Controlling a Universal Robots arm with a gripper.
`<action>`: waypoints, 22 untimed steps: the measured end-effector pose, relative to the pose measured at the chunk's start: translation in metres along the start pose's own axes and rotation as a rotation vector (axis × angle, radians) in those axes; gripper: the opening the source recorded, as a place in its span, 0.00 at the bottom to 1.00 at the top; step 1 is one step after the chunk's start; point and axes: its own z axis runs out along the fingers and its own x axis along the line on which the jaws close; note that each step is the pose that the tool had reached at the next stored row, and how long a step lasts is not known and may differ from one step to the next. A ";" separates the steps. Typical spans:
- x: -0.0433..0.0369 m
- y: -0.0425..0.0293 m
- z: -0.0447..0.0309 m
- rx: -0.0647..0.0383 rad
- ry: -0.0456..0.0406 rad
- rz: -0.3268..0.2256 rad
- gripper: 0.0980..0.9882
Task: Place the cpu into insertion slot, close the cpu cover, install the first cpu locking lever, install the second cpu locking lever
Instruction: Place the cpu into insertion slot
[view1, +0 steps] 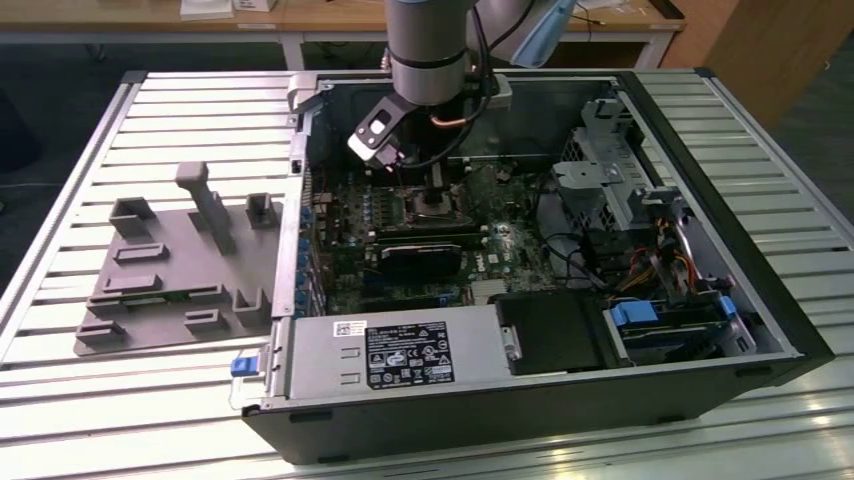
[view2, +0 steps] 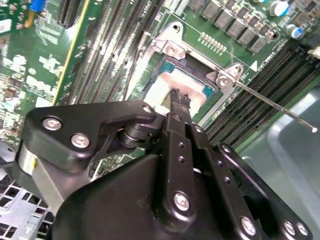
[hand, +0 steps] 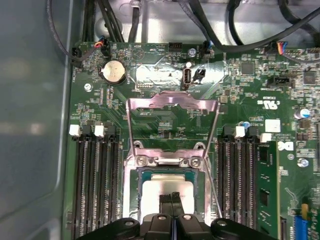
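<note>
The cpu (hand: 152, 192), a flat square chip with a silvery top, lies inside the insertion slot (hand: 131, 186) on the green board. My gripper (hand: 172, 196) is shut, its black tips together at the middle of the cpu's top (view2: 161, 86); I cannot tell whether they touch it. The cpu cover (hand: 172, 102), a thin metal frame with a window, stands swung up and open behind the slot. A thin locking lever (view2: 275, 106) sticks out free from the slot's corner. In the exterior view my gripper (view1: 427, 188) reaches down into the open computer case (view1: 534, 420).
Long black memory slots (hand: 95, 185) flank the slot on both sides. Black cables (hand: 225, 45) run along the case wall past the board. A grey power supply (view1: 387, 352) fills the case's near side. A grey fixture plate (view1: 174, 270) lies on the slatted table at the exterior view's left.
</note>
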 end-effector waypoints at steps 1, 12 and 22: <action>-0.0001 0.0001 -0.0004 0.000 -0.0043 -0.001 0.00; -0.0001 0.0021 -0.0237 0.000 -0.0067 -0.001 0.00; -0.0001 0.0047 -0.0523 0.000 -0.0069 -0.001 0.00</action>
